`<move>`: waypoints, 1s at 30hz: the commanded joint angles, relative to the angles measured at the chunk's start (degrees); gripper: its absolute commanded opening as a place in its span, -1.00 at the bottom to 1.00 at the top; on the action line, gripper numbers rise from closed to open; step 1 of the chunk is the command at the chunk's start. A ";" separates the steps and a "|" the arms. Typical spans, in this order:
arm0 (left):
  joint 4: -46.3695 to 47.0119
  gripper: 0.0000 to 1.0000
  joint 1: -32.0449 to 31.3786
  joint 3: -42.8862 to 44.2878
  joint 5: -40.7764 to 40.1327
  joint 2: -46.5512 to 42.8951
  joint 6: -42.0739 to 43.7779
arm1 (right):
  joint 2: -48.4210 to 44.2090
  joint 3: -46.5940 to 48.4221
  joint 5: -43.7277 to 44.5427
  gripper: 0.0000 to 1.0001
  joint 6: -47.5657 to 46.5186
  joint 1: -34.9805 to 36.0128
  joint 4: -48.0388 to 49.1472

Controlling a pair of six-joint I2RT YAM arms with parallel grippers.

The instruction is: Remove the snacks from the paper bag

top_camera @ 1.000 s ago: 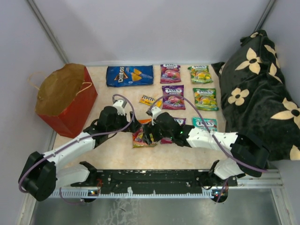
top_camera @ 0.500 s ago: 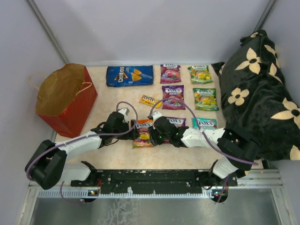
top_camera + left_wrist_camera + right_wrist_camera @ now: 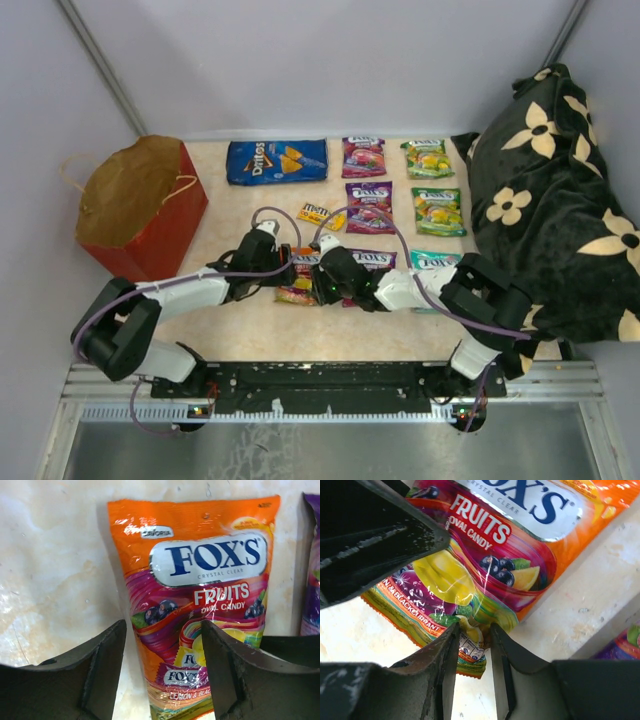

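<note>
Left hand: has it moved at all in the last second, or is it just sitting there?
Yes. The left hand has slid rightward, away from the red paper bag, toward the orange packet.

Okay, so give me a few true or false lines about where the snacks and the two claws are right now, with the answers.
1. The orange Fox's packet lies on the table, outside the red paper bag. True.
2. The Doritos bag is inside the red paper bag. False: it lies flat on the table beside it.
3. The right claw pinches a bottom corner of the orange Fox's packet. True.
4. The left claw is shut tight. False: its jaws stand apart over the packet's lower end.
5. The M&M's packet lies on top of the Doritos bag. False: it lies on the table apart from it, near a purple packet.
</note>
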 commanded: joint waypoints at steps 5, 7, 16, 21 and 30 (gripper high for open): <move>-7.32 0.38 -0.23 4.91 -6.01 4.14 0.30 | 2.46 3.91 1.12 -0.36 -0.30 -1.60 -0.63; -10.36 0.53 -0.27 6.45 -7.42 1.69 0.16 | -1.03 4.41 0.75 -0.22 -0.65 -1.93 -2.02; -12.58 1.00 0.45 16.66 -16.00 -4.19 9.82 | -11.28 10.78 -3.68 -0.02 -4.37 -13.46 -7.54; -13.73 0.96 0.64 26.80 -15.67 4.68 13.39 | -5.59 18.01 -3.18 -0.04 -6.92 -17.35 -10.16; -13.52 0.85 3.31 41.61 -10.84 22.72 15.45 | 9.44 30.11 -3.48 -0.22 -8.50 -20.60 -10.55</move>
